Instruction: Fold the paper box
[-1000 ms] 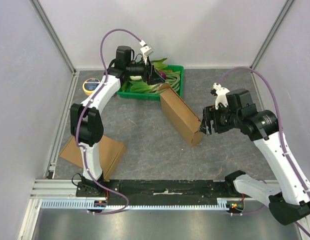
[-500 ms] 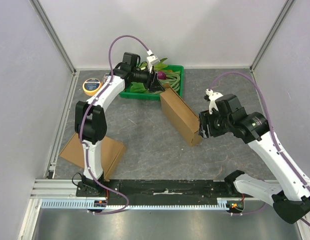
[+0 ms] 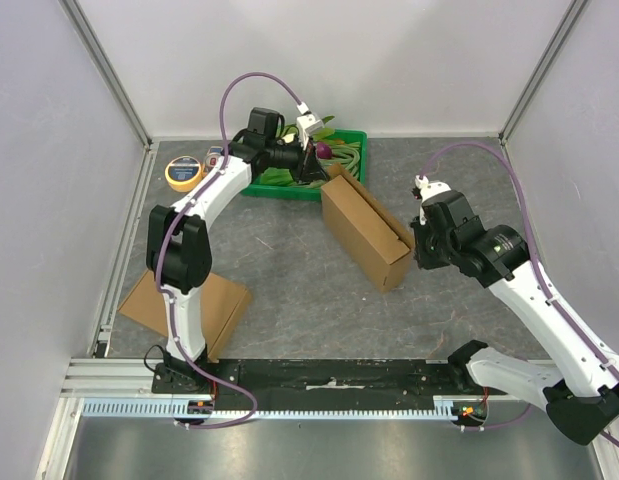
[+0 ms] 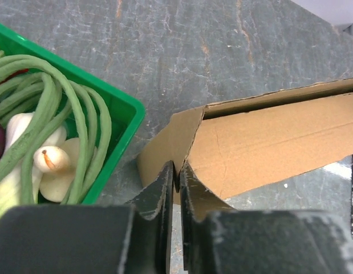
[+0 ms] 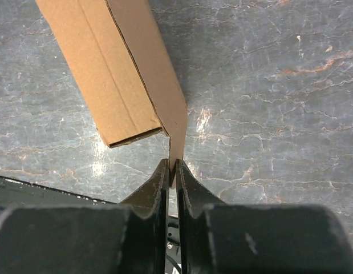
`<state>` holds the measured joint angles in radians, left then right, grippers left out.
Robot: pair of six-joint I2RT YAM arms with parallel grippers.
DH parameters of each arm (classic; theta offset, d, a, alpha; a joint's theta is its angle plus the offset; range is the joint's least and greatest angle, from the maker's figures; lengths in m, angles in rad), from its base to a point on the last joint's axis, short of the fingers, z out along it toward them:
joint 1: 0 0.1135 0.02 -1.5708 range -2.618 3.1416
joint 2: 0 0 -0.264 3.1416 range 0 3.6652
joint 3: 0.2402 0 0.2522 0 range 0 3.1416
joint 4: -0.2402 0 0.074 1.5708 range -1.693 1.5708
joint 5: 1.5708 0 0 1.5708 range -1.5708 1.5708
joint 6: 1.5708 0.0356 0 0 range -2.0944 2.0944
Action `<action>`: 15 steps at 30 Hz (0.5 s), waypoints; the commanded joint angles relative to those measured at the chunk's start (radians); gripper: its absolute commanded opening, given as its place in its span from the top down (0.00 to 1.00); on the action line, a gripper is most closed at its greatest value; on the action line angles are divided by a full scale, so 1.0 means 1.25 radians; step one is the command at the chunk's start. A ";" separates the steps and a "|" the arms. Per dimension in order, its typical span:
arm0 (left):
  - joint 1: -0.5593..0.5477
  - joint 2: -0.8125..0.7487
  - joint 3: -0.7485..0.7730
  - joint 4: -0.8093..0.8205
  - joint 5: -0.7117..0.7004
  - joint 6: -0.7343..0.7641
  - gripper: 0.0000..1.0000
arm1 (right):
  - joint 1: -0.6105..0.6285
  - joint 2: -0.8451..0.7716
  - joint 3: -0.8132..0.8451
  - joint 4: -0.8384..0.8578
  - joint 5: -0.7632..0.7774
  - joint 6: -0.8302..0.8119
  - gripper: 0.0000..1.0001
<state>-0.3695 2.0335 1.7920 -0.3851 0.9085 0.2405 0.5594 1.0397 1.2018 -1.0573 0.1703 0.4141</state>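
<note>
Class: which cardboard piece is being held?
The box beside the green tray; left gripper and right gripper pinch its flaps. The flat piece lies untouched.

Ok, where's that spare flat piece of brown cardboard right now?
In the top view, the flat brown cardboard piece lies at the near left corner of the grey table, partly hidden by the left arm.

left gripper (image 4: 177, 182) and right gripper (image 5: 171, 171): jaws pinched nearly together; left arm (image 3: 214, 190) stretched far forward, right arm (image 3: 534, 290) bent.
</note>
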 commanded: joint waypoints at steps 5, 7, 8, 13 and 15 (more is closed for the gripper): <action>-0.014 -0.100 -0.021 -0.011 -0.124 -0.148 0.98 | 0.004 0.022 0.048 0.008 0.034 0.056 1.00; -0.023 -0.115 -0.026 -0.053 -0.141 -0.211 0.98 | 0.004 0.031 0.058 0.011 0.015 0.082 1.00; -0.026 -0.132 -0.035 -0.056 -0.157 -0.240 0.98 | 0.004 0.044 0.063 0.011 0.015 0.109 1.00; -0.032 -0.165 -0.111 -0.067 -0.181 -0.406 0.98 | 0.003 0.054 0.078 0.046 0.012 0.190 1.00; -0.041 -0.180 -0.142 -0.066 -0.182 -0.444 0.98 | -0.001 0.060 0.072 0.068 0.005 0.224 1.00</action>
<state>-0.3901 1.8778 1.6711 -0.4431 0.6601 -0.0959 0.5591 1.1038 1.2530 -1.0664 0.1967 0.5728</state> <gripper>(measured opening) 0.032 0.010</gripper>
